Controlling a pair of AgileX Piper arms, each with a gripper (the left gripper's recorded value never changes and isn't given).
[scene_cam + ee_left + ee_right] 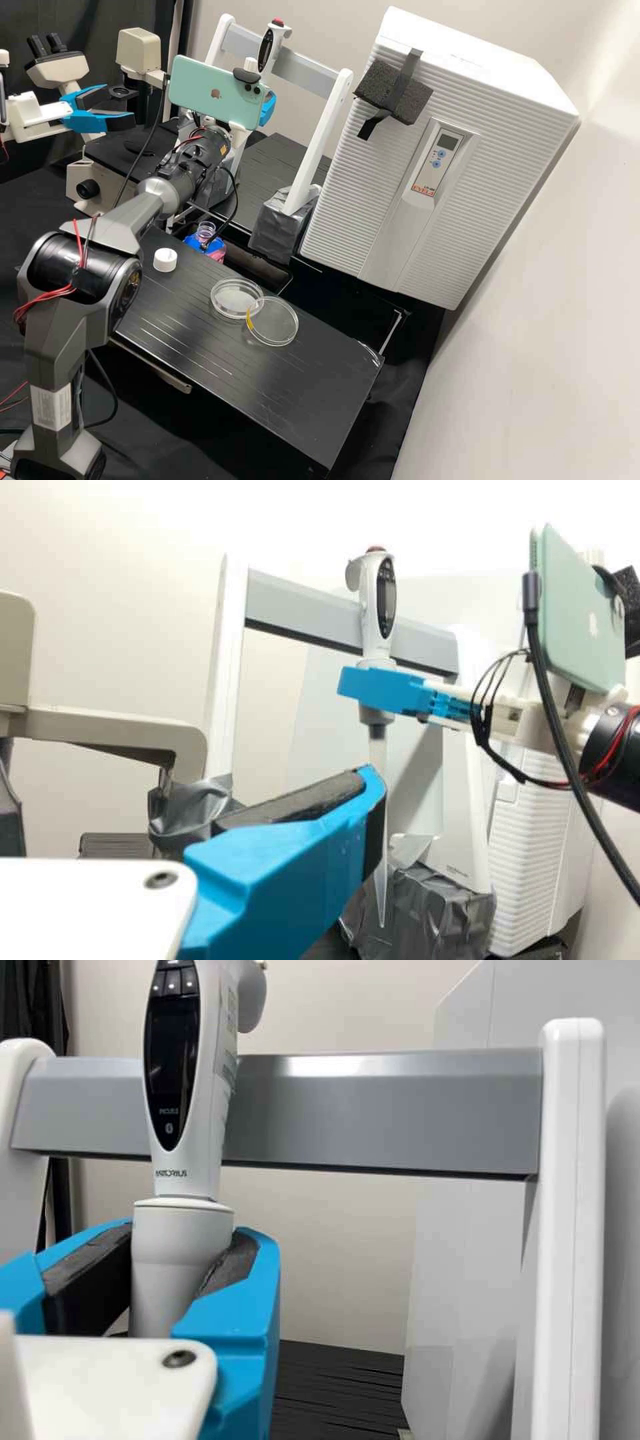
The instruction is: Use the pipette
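Note:
A white pipette (268,47) with a dark face and a red top button stands upright at the grey crossbar of its white stand (313,73). My right gripper (180,1280) is shut on the pipette's (190,1110) lower body, one blue finger on each side. In the left wrist view the same gripper (385,692) holds the pipette (378,590), whose clear tip hangs below. In the high view the right gripper (268,108) is mostly hidden behind a mint phone. My left gripper (117,107) hangs open at the far left, over the microscope, holding nothing.
A mint phone (217,90) is mounted on the right arm. On the black platform (267,380) lie a petri dish (237,297), its lid (273,321) and a white cap (165,259). An open bottle (208,237) of pink liquid, a microscope (93,167) and a large white appliance (440,153) stand around it.

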